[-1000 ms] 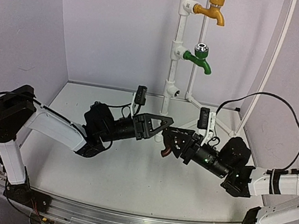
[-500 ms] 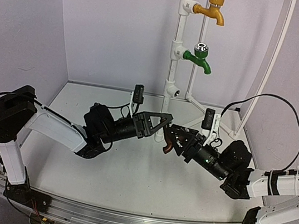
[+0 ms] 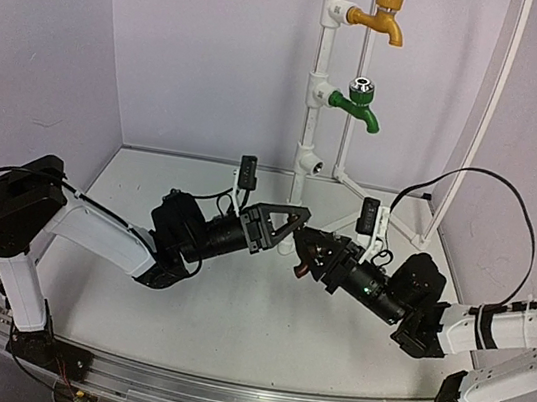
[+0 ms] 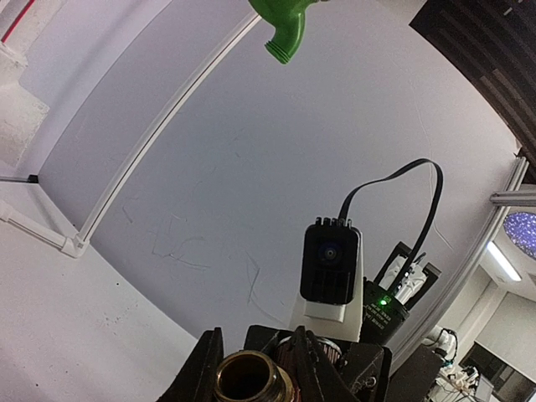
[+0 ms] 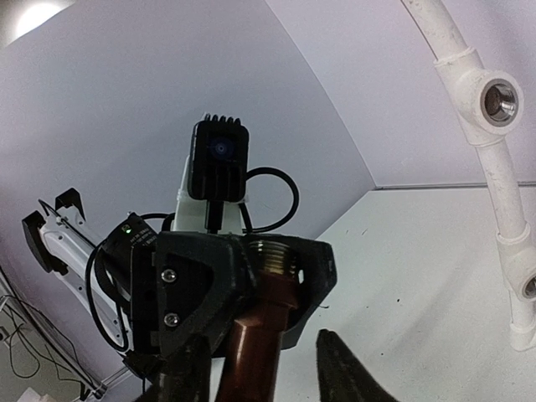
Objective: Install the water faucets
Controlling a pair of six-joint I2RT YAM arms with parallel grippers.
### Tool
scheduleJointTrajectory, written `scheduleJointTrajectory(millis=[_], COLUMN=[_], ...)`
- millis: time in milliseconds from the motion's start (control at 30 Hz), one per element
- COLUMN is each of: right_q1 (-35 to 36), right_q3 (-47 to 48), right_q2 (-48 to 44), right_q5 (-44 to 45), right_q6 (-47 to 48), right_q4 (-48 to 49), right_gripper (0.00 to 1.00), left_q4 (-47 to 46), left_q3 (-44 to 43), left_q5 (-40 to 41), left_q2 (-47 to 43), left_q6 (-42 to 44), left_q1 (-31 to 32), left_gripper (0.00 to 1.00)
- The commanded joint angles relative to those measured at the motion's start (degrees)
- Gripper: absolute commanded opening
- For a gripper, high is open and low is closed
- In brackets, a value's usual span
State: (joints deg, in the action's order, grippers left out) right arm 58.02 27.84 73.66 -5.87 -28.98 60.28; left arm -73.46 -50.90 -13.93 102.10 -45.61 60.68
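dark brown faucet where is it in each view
top external: dark brown faucet at centre, just right of the left gripper
left wrist: bottom edge, brass threaded end facing the camera
right wrist: bottom centre, pointing up
shared landmark: the left gripper, shut on its threaded end

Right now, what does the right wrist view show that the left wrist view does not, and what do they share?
Only the right wrist view shows the empty sockets of the pipe stand and the left arm's camera. Only the left wrist view shows the spout of the green faucet and the right arm's camera. Both show the brass threaded end of the brown faucet clamped in the left end effector.
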Motion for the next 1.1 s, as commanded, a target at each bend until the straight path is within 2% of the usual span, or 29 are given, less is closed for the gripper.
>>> scheduleJointTrajectory(millis=[0,67,133,433,533,633,700,733,800,867,933,1000,1067], right_q1=[0.08,0.13,0.09,0.21,0.17,0.22,0.21,0.2,0.12,0.03,-0.08,-0.23,-0.4], right_q3=[1.46,1.34,0.84,0.64,0.29,0.94,1.63,1.61,0.97,1.96,4.46,6.68,9.49], right_q2=[1.05,1.2,1.16,2.05,2.75,3.8,3.91,3.34,1.78,-1.1,-3.41,-5.17,-6.52], right_q5=[1.41,1.28,1.91,-0.08,-0.23,-1.6,-2.76,-2.61,-2.38,-3.41,-5.51,-7.93,-9.24], right_q6=[-1.43,-1.5,-1.75,-0.09,0.28,0.27,1.4,2.05,4.35,9.98,15.72,20.88,25.79], right_q4=[2.54,2.81,2.87,3.71,3.71,3.83,3.98,3.92,3.48,-2.09,-10.92,-18.68,-26.96], right_gripper=[0.42,0.51,0.55,0.53,0.49,0.4,0.04,0.0,0.0,0.0,0.0,0.0,0.0], left_q4=[-11.3,-11.49,-11.67,-12.52,-13.31,-13.49,-13.6,-13.46,-12.99,-8.6,0.42,10.47,23.72], left_q3=[-0.33,-0.34,-0.02,1.34,1.72,1.5,1.71,2.26,4.53,7.52,8.25,7.56,5.02], left_q5=[1.04,0.98,1.43,3.94,4.68,4.32,4.41,4.59,6.06,7.83,7.09,6.04,5.46], left_q2=[-1.1,-1.12,-1.37,-2.45,-2.81,-2.88,-2.99,-3.53,-5.25,-8.69,-12.47,-15.89,-18.78], left_q6=[1.67,1.92,2.29,2.4,2.06,1.83,1.45,1.28,0.76,-0.51,-1.86,-1.56,-1.52], left_q1=[0.8,0.81,0.85,0.87,0.85,0.86,0.85,0.82,0.69,0.29,-0.41,-0.62,-0.88], left_gripper=[0.0,0.0,0.0,0.0,0.0,0.0,0.0,0.02,0.18,0.54,0.74,0.88,0.94])
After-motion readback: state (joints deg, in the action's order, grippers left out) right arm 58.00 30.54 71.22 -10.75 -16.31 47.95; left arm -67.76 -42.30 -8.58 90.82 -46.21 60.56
